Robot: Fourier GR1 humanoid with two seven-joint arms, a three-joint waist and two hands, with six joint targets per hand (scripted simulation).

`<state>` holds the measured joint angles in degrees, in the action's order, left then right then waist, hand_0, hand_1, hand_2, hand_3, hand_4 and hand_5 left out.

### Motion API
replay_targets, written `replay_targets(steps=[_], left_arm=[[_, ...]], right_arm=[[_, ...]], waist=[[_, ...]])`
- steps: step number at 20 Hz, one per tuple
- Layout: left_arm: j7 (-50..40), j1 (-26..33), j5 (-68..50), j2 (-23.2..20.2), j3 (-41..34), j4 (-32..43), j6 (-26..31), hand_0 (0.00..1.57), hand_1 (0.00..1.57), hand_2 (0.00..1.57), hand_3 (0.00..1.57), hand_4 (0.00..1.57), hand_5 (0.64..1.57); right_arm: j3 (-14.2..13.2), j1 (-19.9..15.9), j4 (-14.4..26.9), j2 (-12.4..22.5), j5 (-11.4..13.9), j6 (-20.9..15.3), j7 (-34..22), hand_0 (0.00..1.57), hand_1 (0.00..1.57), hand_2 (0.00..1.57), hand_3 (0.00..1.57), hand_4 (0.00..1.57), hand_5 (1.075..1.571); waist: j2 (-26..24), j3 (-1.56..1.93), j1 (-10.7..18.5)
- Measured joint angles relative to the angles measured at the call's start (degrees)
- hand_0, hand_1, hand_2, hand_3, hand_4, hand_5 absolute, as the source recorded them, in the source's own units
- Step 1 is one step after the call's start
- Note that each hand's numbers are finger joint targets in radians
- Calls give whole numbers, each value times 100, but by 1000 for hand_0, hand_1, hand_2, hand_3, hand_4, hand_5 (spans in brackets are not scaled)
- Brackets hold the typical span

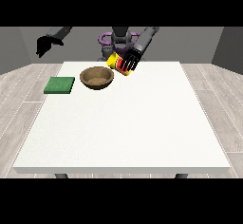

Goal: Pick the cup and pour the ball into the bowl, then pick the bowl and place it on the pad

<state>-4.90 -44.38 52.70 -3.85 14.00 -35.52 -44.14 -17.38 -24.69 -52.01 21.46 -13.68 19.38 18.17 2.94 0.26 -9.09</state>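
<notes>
A yellow and red cup point(116, 62) hangs tilted just above the table, its mouth turned toward the brown bowl point(97, 77). The hand at the view's right point(129, 60) has its fingers curled round the cup. The bowl stands on the white table point(123, 123), just left of and below the cup. A green pad point(60, 85) lies flat at the table's left edge, left of the bowl. The hand at the view's left point(43, 45) is raised off to the left, beyond the table. No ball shows in this view.
The robot's torso point(118, 40) stands behind the table's far edge. Grey wooden floor surrounds the table on all sides.
</notes>
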Motion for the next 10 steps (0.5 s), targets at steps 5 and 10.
replay_targets(steps=[5, 10], left_arm=[[-1272, -446, 946, 270, 935, 180, 600, 581, 581, 1571, 1571, 736, 1570], [-1865, -1036, 1698, 349, 1795, 199, 1717, 779, 779, 1571, 1571, 951, 1535]], right_arm=[[34, -38, 398, -48, 75, 17, 43, 0, 0, 92, 243, 719, 1541], [53, -91, 723, -52, 160, -5, 79, 0, 0, 0, 276, 741, 1540]], waist=[[-339, -6, 39], [-576, -4, 118]])
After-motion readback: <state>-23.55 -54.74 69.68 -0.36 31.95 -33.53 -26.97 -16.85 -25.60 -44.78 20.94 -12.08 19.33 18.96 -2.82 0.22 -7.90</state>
